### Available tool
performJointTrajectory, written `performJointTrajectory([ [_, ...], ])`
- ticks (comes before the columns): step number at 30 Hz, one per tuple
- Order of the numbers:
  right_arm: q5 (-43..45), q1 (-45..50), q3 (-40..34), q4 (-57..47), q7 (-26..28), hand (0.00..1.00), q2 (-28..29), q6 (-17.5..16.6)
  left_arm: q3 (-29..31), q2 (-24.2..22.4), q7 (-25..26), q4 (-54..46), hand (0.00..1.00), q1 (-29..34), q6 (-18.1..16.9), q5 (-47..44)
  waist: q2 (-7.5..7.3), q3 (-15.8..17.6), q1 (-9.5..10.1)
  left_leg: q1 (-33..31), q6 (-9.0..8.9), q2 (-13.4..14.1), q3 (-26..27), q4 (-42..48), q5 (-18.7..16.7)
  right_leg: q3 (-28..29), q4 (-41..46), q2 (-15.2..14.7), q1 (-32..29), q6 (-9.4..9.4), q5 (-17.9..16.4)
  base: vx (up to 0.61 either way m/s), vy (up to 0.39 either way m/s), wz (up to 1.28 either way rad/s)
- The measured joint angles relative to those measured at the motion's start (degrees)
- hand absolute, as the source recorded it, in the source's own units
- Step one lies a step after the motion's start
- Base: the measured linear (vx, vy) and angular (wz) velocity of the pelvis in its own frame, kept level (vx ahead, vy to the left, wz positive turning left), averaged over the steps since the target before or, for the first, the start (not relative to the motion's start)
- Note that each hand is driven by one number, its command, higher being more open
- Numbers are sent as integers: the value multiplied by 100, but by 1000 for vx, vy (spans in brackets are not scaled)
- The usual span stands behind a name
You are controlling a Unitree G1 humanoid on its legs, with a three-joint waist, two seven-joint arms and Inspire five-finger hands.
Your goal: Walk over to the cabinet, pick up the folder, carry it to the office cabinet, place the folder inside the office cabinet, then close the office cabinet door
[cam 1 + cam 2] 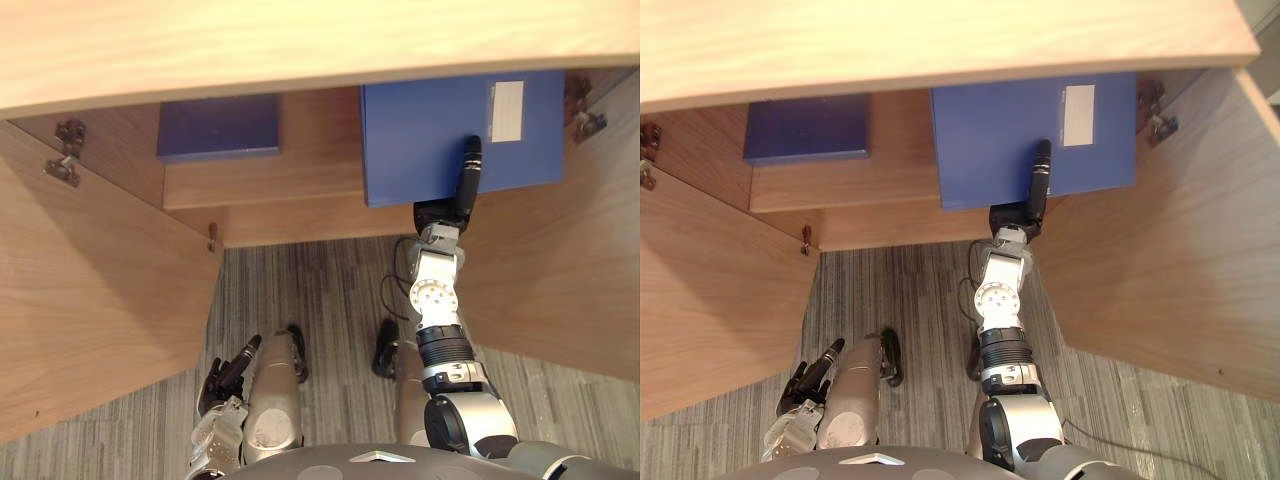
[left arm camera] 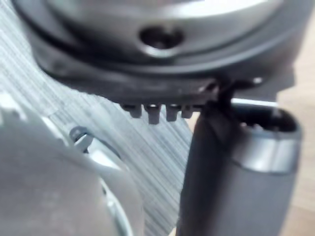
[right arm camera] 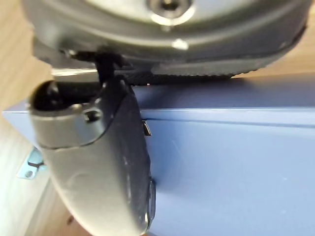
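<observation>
Slippage is the main hazard here: the blue folder (image 1: pixel 440 130) is gripped at the middle of its near edge. That edge lies about level with the front edge of the office cabinet's shelf (image 1: pixel 300 170), and I cannot tell whether the folder already rests on the shelf or hangs just above it. Letting go too soon could tip it out onto the carpeted floor (image 1: pixel 320 300). If it is pushed further in at a slant, its right corner might catch the hinge (image 1: pixel 585 122) on the right wall. The open right door (image 1: pixel 560 270) stands close beside the forearm, so a sideways swing could knock it. The left hand (image 1: pixel 225 375) hangs low at the robot's side, fingers loose and holding nothing. The right arm reaches forward between the two open doors. The right hand (image 1: pixel 445 212) is at the shelf's front edge, its thumb (image 1: pixel 470 170) laid along the folder's top face and its fingers hidden beneath, pinching it. A darker blue folder (image 1: pixel 218 127) lies at the shelf's back left corner, well apart.
</observation>
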Motion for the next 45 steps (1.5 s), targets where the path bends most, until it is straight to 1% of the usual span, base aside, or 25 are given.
performJointTrajectory([
  [2,-5,-6,1,-155,-141,0,21,-54,19,-28,11,-104,100,-14,-4,-2,44,100,8,-252,27,20,8,173,-16,67,153,0,-270,-22,26,-70,14,-8],
  [5,-16,-91,17,-420,-166,0,48,-91,128,-118,15,-222,100,-125,-16,-3,94,274,45,-580,52,86,11,442,-42,137,388,-7,-615,-4,37,-39,16,-11],
  [7,-98,-185,76,-457,-166,0,24,-141,173,-121,17,-227,100,-247,-20,-3,85,322,90,-851,72,90,7,599,-72,181,582,-30,-918,-22,12,-40,9,-5],
  [8,-190,-271,76,-457,-178,0,-12,-148,191,-126,18,-231,100,-352,-22,-6,97,411,115,-979,86,91,-5,701,-78,200,688,-44,-1055,-21,-7,-33,-4,0],
  [9,-244,-349,82,-457,-192,0,-58,-147,218,-126,18,-265,100,-440,-22,-7,107,514,150,-1064,103,92,-19,786,-95,220,782,-53,-1145,-20,-28,0,0,0],
  [13,-252,-636,95,-457,-416,0,-134,-151,221,-126,14,-438,100,-466,-29,-26,121,627,181,-1369,140,85,-87,980,-138,222,926,-80,-1400,-7,-45,-30,6,4],
  [15,-257,-927,83,-428,-620,0,-190,-151,220,-123,18,-467,100,-474,-29,-46,122,647,197,-1501,161,75,-100,1065,-152,225,992,-105,-1516,2,-48,-38,12,4],
  [18,-253,-1731,-34,-296,-831,0,-395,-166,211,-129,18,-558,100,-476,-29,-51,141,757,225,-1692,194,22,-135,1158,-140,226,1078,-166,-1674,26,-42,-65,2,8],
  [20,-230,-2451,-165,11,-931,0,-649,-179,201,-132,28,-597,100,-479,-27,-101,164,803,267,-1830,227,-33,-159,1187,-118,219,1132,-229,-1802,40,-33,-63,-7,13],
  [21,-220,-2863,-293,212,-996,0,-801,-181,181,-146,36,-597,100,-479,-27,-101,184,822,320,-1905,254,-62,-175,1194,-97,204,1147,-258,-1862,49,-28,-62,-15,17],
  [24,-93,-3574,-672,499,-1188,0,-1027,-195,91,-164,84,-586,100,-477,-23,-107,251,863,405,-2052,277,-162,-290,1172,-19,83,1146,-357,-1919,53,-25,-31,-20,23],
  [27,249,-4013,-1116,831,-1443,0,-1107,-209,89,-175,97,-587,100,-477,-17,-406,252,864,511,-2098,272,-259,-366,1102,33,19,1146,-441,-1924,69,-55,4,-36,22],
  [29,406,-4199,-1313,1020,-1616,0,-1148,-267,95,-176,128,-592,100,-476,-17,-518,260,868,541,-2101,275,-353,-391,1013,88,-13,1140,-524,-1922,78,-78,11,-37,27],
  [31,511,-4358,-1419,1182,-1768,0,-1230,-365,116,-175,155,-595,100,-475,-18,-631,295,884,592,-2133,276,-418,-441,954,135,-76,1136,-582,-1922,75,-91,9,-33,23],
  [33,511,-4601,-1525,1275,-1963,0,-1339,-451,159,-186,191,-592,100,-471,-16,-728,374,923,653,-2200,271,-430,-503,967,152,-133,1150,-595,-1938,67,-104,-5,-37,11],
  [35,510,-4761,-1525,1285,-2060,0,-1427,-453,286,-217,223,-547,100,-471,-6,-728,436,953,675,-2219,266,-453,-539,974,164,-160,1205,-618,-1942,62,-123,-6,-37,11],
  [36,510,-4825,-1526,1312,-2087,0,-1458,-453,323,-217,243,-538,100,-469,-6,-728,443,956,680,-2222,263,-467,-541,976,168,-160,1235,-634,-1955,62,-138,-6,-42,14],
  [39,509,-5174,-1539,1452,-2175,0,-1608,-413,580,-226,304,-529,100,-467,-4,-725,450,954,713,-2351,243,-523,-635,1120,167,-160,1472,-672,-2090,35,-272,-32,-73,14],
  [41,508,-5366,-1538,1490,-2175,0,-1737,-361,627,-227,305,-546,100,-472,-5,-723,459,951,735,-2582,177,-543,-778,1403,119,-163,1833,-700,-2282,8,-419,-62,-82,15],
  [43,500,-5457,-1538,1490,-2179,0,-1811,-341,651,-225,306,-553,100,-483,-4,-719,464,953,734,-2798,135,-591,-931,1780,14,-158,2286,-779,-2478,-13,-632,-75,-85,25],
  [44,486,-5519,-1535,1490,-2189,0,-1889,-334,676,-219,319,-553,100,-522,-4,-720,479,957,733,-3064,88,-631,-1080,2259,-152,-105,2850,-853,-2712,-32,-904,-106,-101,32],
  [45,476,-5545,-1532,1490,-2192,0,-1924,-330,680,-216,329,-547,100,-564,-3,-720,498,964,734,-3177,72,-630,-1144,2458,-219,-93,3071,-868,-2808,-37,-1011,-144,-111,31],
])
